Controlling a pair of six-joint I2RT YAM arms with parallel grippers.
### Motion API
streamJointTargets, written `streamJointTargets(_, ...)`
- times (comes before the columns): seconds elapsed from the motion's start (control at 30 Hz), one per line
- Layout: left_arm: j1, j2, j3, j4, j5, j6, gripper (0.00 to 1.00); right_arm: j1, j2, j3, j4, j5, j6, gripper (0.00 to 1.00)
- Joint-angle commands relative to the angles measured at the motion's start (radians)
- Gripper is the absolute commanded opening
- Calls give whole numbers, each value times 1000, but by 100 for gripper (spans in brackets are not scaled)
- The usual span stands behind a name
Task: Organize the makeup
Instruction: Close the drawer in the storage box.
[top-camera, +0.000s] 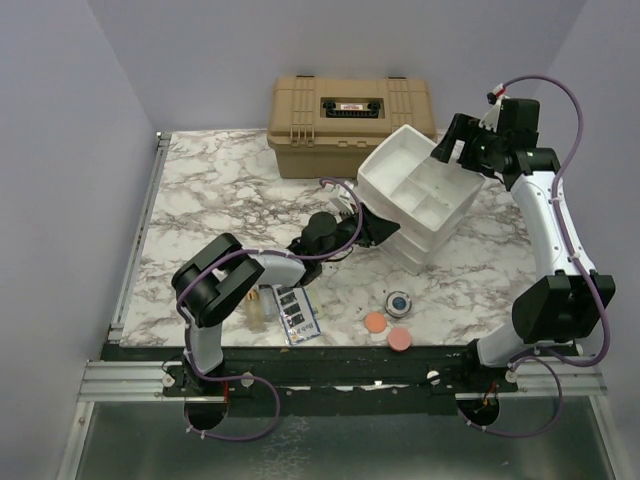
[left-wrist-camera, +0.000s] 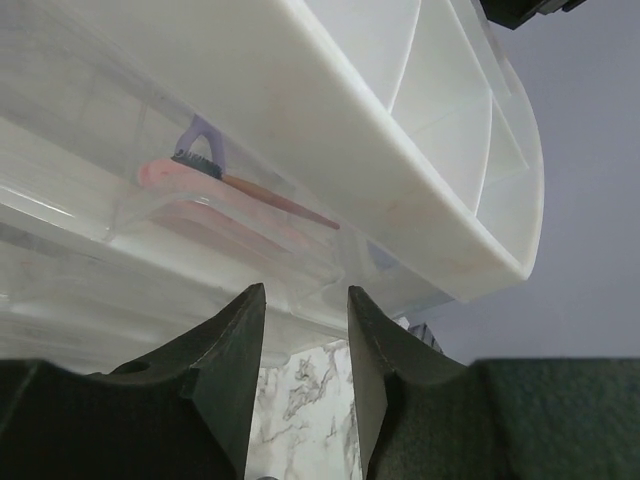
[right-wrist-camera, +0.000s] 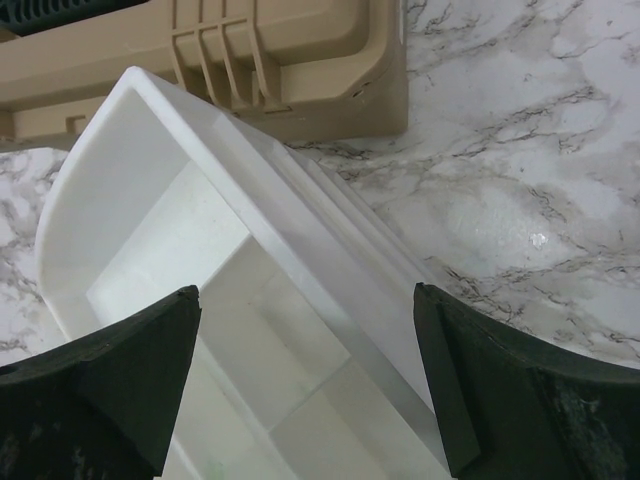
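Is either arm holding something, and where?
Right end effector open, holding nothing. Left end effector is at the white organizer's lower edge; a grip cannot be told.

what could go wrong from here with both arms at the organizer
The open left gripper sits close to the lower tier of the organizer; pushing on may shove the stack holding the pink tube and purple curler. The top tier looks tilted below the open right gripper; catching its rim might tip it. The left arm has its elbow beside the clear bottle and could knock it over.
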Motion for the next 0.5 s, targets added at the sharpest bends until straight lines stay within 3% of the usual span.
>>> streamJointTargets(0.0, 2, -40, 23, -79, -21, 48, 42, -2, -32, 14, 10, -10, 31, 94)
streamJointTargets(0.27, 4, -42, 36, -104, -17, 55, 44, -2, 75, 291, -138, 49, -77, 95)
streamJointTargets(0.37, 5, -48, 39, -115, -10, 67, 47, -2, 32, 253, -149, -52, -95, 95)
streamJointTargets(0.47, 15, -50, 43, -121, 9, 73, 50, -2, -70, 84, -74, -117, -63, 96)
